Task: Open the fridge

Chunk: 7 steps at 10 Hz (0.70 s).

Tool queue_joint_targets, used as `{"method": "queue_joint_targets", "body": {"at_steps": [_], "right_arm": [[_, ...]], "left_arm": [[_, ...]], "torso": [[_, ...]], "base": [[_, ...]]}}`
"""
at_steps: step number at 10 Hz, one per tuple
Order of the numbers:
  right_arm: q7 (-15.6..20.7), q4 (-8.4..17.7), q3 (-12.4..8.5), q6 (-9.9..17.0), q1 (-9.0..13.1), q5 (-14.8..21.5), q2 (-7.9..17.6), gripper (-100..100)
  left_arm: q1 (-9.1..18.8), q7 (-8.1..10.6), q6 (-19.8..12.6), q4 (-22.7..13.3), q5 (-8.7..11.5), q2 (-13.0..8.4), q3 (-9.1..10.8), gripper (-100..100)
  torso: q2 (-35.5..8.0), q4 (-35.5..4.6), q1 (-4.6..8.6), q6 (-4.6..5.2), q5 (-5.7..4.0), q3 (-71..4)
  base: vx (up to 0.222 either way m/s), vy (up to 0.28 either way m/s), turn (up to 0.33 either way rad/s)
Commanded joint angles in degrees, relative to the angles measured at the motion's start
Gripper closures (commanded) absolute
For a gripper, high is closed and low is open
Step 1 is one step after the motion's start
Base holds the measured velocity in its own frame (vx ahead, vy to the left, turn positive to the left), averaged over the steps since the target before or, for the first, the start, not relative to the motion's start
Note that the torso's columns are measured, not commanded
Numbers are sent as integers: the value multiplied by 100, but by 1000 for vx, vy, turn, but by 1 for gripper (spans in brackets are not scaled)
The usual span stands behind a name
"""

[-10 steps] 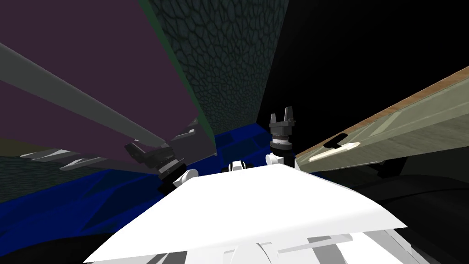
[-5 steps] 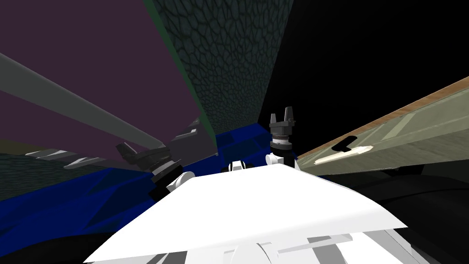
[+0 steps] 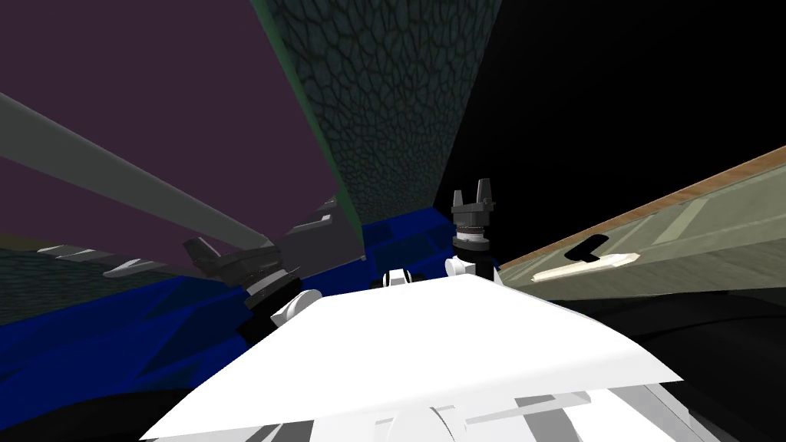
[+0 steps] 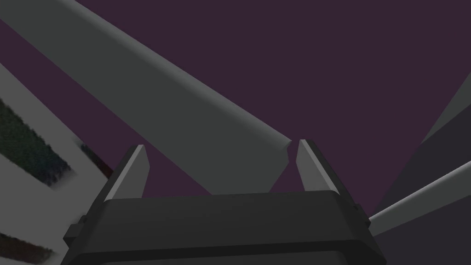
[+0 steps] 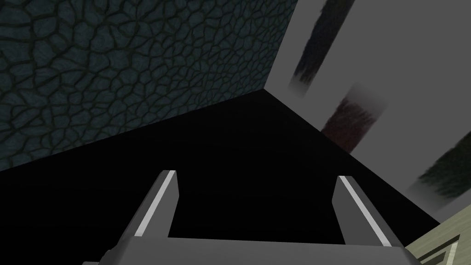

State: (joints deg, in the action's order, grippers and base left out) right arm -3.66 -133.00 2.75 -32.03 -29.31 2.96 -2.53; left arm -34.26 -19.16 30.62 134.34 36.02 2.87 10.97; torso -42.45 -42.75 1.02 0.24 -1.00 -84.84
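The fridge door [image 3: 153,115] is a flat dark purple panel on my left, with a long grey bar handle [image 3: 115,173] slanting across it. My left gripper [image 3: 201,257] is at the bar's lower end. In the left wrist view the handle [image 4: 161,106] runs down between the two fingers of the left gripper [image 4: 223,161]. They stand open on either side of the bar, whose end lies close to one fingertip [image 4: 308,158]. My right gripper [image 3: 472,186] is held up ahead of my chest, open with nothing between the fingers of the right gripper [image 5: 257,184].
A dark, crackle-patterned wall [image 3: 384,100] stands past the door's edge, with a black area [image 3: 614,92] to its right. On my right runs a beige counter front [image 3: 691,215] with a wood top and a pale pull [image 3: 587,265]. The floor [image 3: 115,330] is blue.
My left hand has drawn to the left, staying at the handle's lower end. The whole head view has turned slightly, and the counter now sits lower on the right. The right arm is still.
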Motion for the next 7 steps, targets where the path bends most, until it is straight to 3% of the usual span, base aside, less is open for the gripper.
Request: {"method": "queue_joint_targets", "body": {"at_steps": [1, 2, 7], "right_arm": [[0, 0, 0, 0, 0, 0, 0, 0], [0, 0, 0, 0, 0, 0, 0, 0], [0, 0, 0, 0, 0, 0, 0, 0]], "left_arm": [[-61, -2, -25, 65, 23, 0, -9, -100], [-87, 0, -38, 44, 30, 0, -10, 0], [-139, -5, -87, -50, 40, 0, -19, 0]], "torso": [[-2, 1, 1, 0, 1, 3], [-1, 12, -13, -4, 24, 13], [8, 37, -92, -24, 87, 27]], "base": [[1, 8, 18], [-5, 5, 11], [0, 0, 0]]}}
